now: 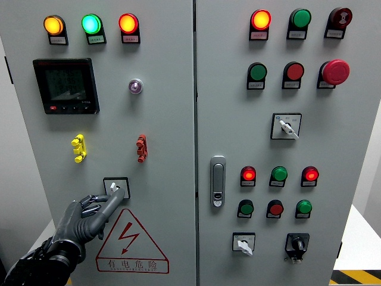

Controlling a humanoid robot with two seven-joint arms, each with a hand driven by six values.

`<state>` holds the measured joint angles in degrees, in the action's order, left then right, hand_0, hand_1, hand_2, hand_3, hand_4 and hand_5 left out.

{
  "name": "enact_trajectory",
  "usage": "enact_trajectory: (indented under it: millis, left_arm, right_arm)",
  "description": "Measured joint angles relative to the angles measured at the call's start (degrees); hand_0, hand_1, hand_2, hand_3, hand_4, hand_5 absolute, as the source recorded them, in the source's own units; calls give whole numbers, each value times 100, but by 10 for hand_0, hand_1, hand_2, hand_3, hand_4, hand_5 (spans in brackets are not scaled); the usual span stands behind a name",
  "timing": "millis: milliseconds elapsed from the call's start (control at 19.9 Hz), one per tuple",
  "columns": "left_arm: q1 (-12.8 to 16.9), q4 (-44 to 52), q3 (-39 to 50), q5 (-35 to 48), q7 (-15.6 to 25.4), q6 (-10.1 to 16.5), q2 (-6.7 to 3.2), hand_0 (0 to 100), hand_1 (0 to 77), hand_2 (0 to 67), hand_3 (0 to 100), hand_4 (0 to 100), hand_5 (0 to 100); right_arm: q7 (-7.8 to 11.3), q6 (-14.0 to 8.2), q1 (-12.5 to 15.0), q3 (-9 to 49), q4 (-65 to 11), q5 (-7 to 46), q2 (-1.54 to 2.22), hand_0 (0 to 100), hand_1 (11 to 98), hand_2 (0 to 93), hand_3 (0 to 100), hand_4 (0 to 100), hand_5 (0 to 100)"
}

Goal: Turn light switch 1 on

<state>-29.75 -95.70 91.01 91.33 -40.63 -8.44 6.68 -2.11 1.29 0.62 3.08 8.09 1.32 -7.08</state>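
1. Nearest the camera, the left hand (89, 215) was seen raised from the lower left corner, its arm angled up toward the left cabinet door (166, 119). No right hand was in view.
2. Its fingers were held loosely curled and nothing was grasped; one finger was extended further than the rest, presumably so that a single tip could work a small knob without the others getting in the way.
3. Just beyond that fingertip, the rotary switch (115, 188) was found low on the left door, directly above the triangular warning sign (131, 243). The extended finger was laid against, or very nearly against, the switch's white handle; true contact could not be settled from this angle.
4. The switch was thus placed up and to the right of the palm, within reach of the fingertip alone.
5. Higher on the same door, a yellow clip (79, 148) and a red clip (141, 148) were mounted, with a black meter display (65, 86) above them.
6. Farthest off, the right door (357, 119) was fitted with further lamps and selector switches, well apart from the hand.
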Motion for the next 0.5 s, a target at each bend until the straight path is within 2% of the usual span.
enact_trajectory:
  millis: [50,150,251,501]
  left_arm:
    - [-2,8,0,0,-3,0,0,0,502,484,940,1000,959]
    - [-3,15,0,0,-11,0,0,100,497,484,941,1000,962]
    - [-4,17,-2,0,-15,5,0,154,493,484,941,1000,962]
    - [-13,26,-4,0,-32,23,-8,203,483,486,942,1000,963]
  right_arm:
    - [0,0,0,1,0,0,-2,0,199,0,197,194,105]
    - [0,1,0,3,0,0,-3,0,199,0,197,194,105]
    - [0,3,0,3,0,0,-4,0,198,0,197,194,105]
    - [0,3,0,3,0,0,-3,0,198,0,197,194,105]
